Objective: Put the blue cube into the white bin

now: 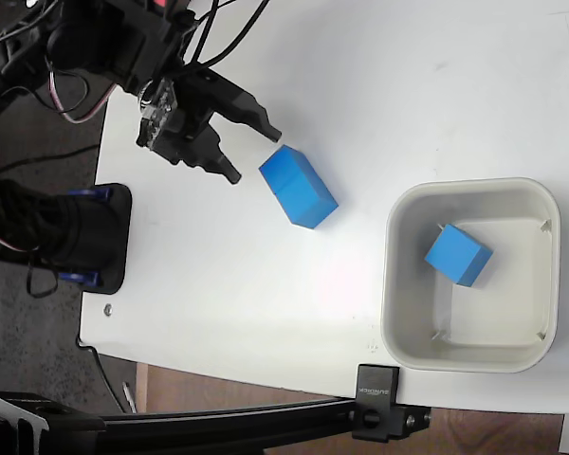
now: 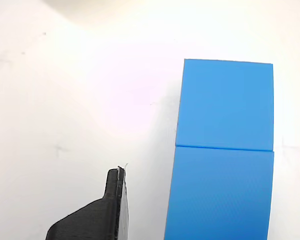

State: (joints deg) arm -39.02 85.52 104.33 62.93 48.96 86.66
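Observation:
Two blue cubes (image 1: 299, 187) lie pressed together on the white table, end to end. The wrist view shows them as an upper cube (image 2: 223, 105) and a lower cube (image 2: 220, 195) with a seam between. My gripper (image 1: 255, 154) is open just up and left of this pair, fingertips apart and touching nothing. Only one black finger (image 2: 97, 215) shows in the wrist view, left of the lower cube. Another blue cube (image 1: 458, 254) lies tilted inside the white bin (image 1: 474, 185) at the right.
A black clamp (image 1: 377, 403) grips the table's lower edge below the bin. A black mount (image 1: 95, 237) sits at the table's left edge, with cables and the arm's body above it.

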